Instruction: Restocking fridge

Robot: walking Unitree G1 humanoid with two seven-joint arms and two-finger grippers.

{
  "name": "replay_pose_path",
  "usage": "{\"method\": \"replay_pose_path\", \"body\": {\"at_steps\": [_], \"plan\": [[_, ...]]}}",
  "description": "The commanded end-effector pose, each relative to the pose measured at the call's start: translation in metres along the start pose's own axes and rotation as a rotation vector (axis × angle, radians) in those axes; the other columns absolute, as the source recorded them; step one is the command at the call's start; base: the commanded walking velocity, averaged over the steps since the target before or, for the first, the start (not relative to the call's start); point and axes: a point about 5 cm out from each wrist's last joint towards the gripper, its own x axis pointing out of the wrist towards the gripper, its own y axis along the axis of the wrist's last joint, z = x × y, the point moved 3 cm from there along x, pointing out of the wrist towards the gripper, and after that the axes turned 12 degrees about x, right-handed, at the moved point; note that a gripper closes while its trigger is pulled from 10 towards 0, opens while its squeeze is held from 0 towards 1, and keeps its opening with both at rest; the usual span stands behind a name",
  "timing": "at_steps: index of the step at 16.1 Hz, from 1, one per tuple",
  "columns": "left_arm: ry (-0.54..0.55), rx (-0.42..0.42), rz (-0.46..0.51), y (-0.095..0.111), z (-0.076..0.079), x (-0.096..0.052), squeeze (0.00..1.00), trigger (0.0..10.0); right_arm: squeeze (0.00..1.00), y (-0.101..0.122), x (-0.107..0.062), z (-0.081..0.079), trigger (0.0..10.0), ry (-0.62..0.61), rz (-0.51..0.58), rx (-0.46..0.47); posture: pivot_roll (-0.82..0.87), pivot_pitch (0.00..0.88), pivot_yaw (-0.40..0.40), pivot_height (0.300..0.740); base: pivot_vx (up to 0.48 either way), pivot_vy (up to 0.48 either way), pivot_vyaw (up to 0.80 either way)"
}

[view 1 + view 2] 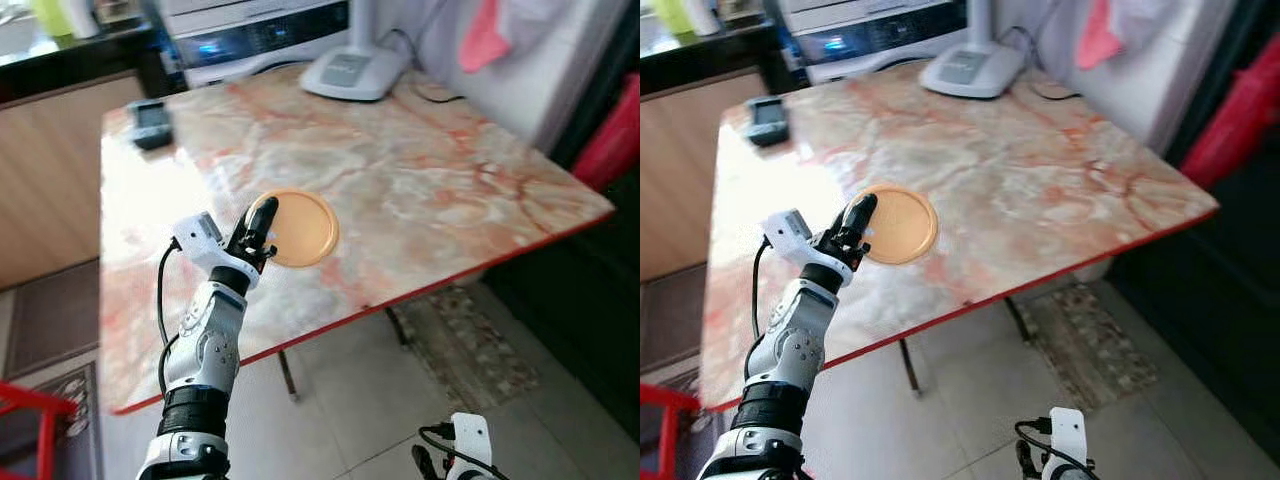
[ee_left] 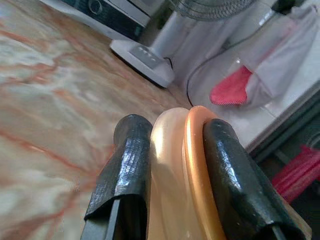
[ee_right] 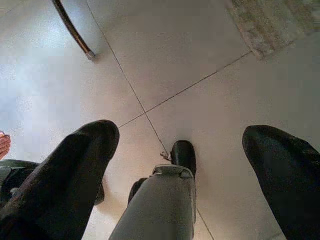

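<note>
Gripping orange plate (image 1: 303, 227) rim: left hand (image 1: 256, 224) | over marble table (image 1: 450, 190) | right hand (image 3: 180, 145) released, hanging low

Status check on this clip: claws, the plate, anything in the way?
Left claw shut on orange plate over marble table. Right claw open, hanging low above floor. Nothing blocking.

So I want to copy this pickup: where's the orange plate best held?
By its rim, from the near-left edge. The plate is thin and flat, so only the edge offers a pinch; the left end effector is shut on it there.
</note>
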Motion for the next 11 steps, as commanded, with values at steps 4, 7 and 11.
{"method": "replay_pose_path", "body": {"at_steps": [4,7,11], "plan": [[-0.012,0.033,0.012,0.0055,0.0036,0.0013,0.00,10.0,0.00,-0.0057,-0.0008,0.0021,10.0,-0.005,-0.022,0.006,0.09,0.098,0.074,0.729,0.000,0.000,-0.79],[-0.024,0.031,0.014,0.0054,0.0067,0.0027,0.00,10.0,0.00,-0.0058,-0.0009,0.0023,10.0,-0.005,-0.023,0.007,0.09,0.099,0.072,0.729,0.000,0.000,-0.79],[-0.027,0.028,0.013,0.0054,0.0073,0.0030,0.00,10.0,0.00,-0.0056,-0.0009,0.0024,10.0,-0.002,-0.026,-0.002,0.09,0.101,0.071,0.729,0.000,0.000,-0.79]]}}
